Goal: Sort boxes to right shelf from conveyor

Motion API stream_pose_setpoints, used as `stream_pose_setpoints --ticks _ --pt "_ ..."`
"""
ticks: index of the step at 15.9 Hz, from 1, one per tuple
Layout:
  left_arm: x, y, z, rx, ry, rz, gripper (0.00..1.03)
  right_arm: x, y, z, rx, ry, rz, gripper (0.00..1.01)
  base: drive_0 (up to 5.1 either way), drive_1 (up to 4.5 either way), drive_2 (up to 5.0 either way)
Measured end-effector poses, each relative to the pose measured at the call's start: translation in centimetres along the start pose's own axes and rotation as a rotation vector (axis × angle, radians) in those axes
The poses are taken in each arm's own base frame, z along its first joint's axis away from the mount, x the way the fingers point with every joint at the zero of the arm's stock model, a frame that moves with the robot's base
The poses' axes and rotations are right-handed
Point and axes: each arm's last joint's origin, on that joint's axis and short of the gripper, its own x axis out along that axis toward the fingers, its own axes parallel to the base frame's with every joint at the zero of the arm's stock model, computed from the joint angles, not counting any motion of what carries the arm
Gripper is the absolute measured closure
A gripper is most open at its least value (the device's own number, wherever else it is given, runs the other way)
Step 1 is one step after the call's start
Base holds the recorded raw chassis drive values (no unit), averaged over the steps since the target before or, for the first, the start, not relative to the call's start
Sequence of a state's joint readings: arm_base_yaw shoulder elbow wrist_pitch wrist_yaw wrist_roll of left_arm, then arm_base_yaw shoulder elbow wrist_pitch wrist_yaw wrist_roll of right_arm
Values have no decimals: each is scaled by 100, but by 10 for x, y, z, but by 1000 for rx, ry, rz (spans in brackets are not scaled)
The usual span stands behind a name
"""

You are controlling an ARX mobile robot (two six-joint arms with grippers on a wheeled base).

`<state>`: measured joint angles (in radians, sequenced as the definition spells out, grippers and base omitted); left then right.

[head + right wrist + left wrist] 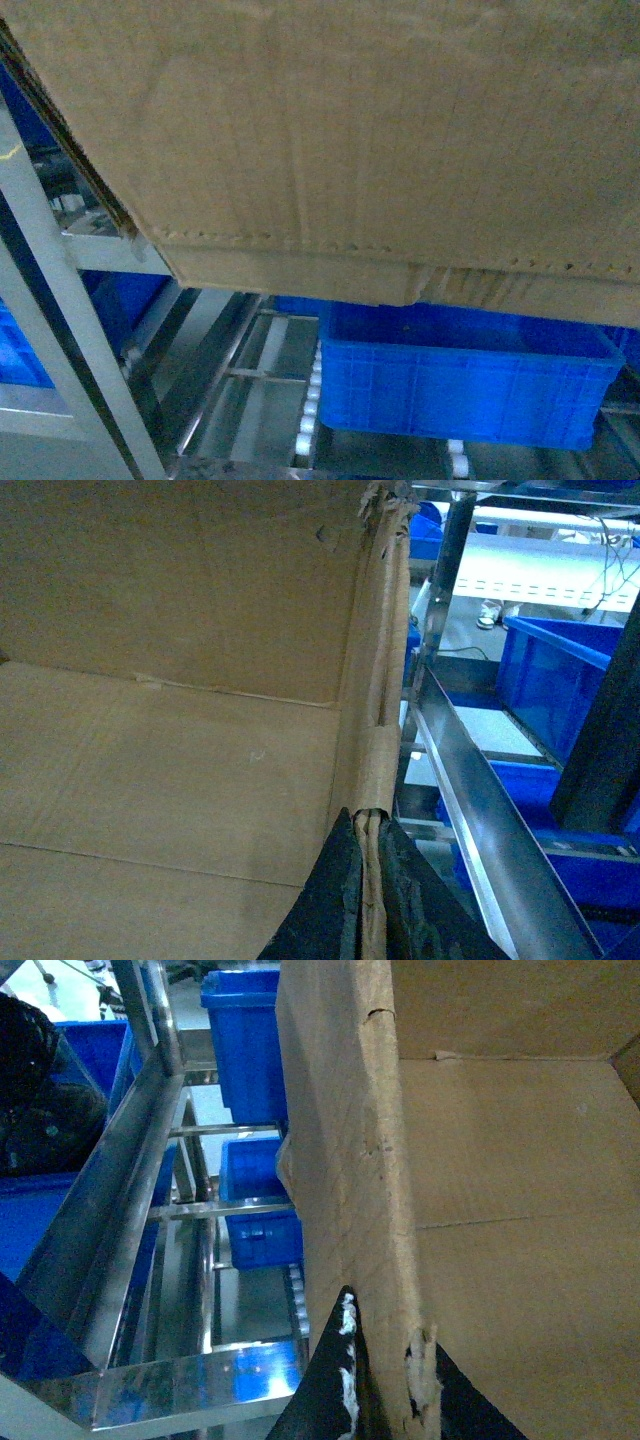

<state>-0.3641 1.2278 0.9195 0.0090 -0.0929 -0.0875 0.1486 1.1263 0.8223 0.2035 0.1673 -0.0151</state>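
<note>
A large brown cardboard box fills the top of the head view, held up in front of the steel right shelf. Its perforated line runs near its lower edge. In the left wrist view my left gripper is shut on the box's left wall, one black finger on each side of the torn rim. In the right wrist view my right gripper is shut on the box's right wall, pinching the cardboard edge. The box's inside shows no contents. The conveyor is out of view.
A blue plastic crate sits on the shelf's roller rails below the box. More blue crates stand on the rack levels at the left, and another at the right. Steel frame rails run close beside both grippers.
</note>
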Motion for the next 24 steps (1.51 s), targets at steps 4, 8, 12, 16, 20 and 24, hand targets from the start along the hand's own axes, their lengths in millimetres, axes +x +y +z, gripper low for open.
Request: stream_pose_setpoints --ticks 4,8,12,16,20,24 --pt "21 -5 32 6 42 -16 99 31 -4 23 4 54 14 99 0 0 0" --pt "62 -5 47 18 87 -10 99 75 1 27 -18 88 31 99 0 0 0" --pt "85 -4 57 23 102 -14 99 99 2 29 -25 113 34 99 0 0 0" --pt "115 3 71 4 112 -32 99 130 4 35 -40 123 45 99 0 0 0" --pt "138 11 79 -16 173 -31 99 157 8 38 -45 172 97 99 0 0 0" --pt "171 6 74 -39 271 -29 99 189 7 34 -31 253 74 99 0 0 0"
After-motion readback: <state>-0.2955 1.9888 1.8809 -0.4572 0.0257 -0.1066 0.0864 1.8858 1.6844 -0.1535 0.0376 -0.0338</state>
